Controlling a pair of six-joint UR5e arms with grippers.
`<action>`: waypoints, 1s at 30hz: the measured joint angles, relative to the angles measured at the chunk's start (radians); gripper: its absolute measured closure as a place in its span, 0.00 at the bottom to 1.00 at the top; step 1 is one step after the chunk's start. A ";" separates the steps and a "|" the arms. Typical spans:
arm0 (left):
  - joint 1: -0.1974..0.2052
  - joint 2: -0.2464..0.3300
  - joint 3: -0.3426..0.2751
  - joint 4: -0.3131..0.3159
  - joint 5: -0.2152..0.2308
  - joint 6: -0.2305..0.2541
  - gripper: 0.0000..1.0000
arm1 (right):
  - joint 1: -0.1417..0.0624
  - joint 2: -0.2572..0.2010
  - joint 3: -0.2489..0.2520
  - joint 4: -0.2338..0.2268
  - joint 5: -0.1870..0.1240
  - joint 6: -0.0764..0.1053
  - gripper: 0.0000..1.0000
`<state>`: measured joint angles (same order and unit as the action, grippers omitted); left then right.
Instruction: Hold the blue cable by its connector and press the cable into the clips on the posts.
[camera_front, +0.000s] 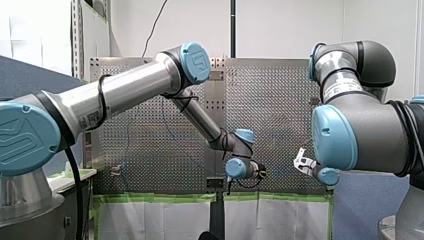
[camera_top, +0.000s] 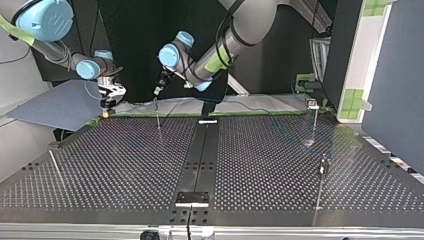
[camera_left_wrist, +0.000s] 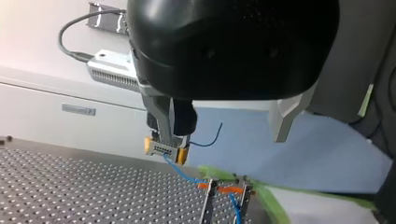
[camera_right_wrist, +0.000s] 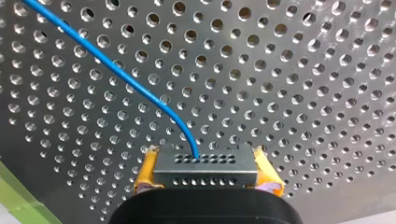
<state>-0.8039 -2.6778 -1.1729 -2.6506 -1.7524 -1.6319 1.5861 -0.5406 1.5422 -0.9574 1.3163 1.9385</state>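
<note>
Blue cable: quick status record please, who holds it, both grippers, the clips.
holder: my right gripper, yellow pads shut on the connector
blue cable: leaves the connector over the perforated table
my left gripper: fingers open, holding nothing
clips: orange, on two posts ahead of my left gripper; cable reaches them, seating unclear

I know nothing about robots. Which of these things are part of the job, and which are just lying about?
Part of the job: blue cable; its connector, gripped in my right hand; the posts with orange clips.
Just lying about: green tape; blue board; grey box.
</note>
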 joint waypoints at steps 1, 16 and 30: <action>-0.001 -0.002 0.000 0.004 -0.008 0.000 0.00 | 0.001 0.000 0.000 0.000 0.000 0.000 1.00; -0.015 -0.080 0.053 0.013 -0.115 0.003 0.00 | 0.007 0.000 0.000 0.001 0.000 0.000 1.00; -0.028 -0.081 0.062 0.074 -0.135 0.046 0.00 | 0.010 0.000 0.000 0.001 0.000 0.000 1.00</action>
<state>-0.8318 -2.7586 -1.1106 -2.5767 -1.8873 -1.5859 1.5960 -0.5409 1.5422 -0.9559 1.3163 1.9384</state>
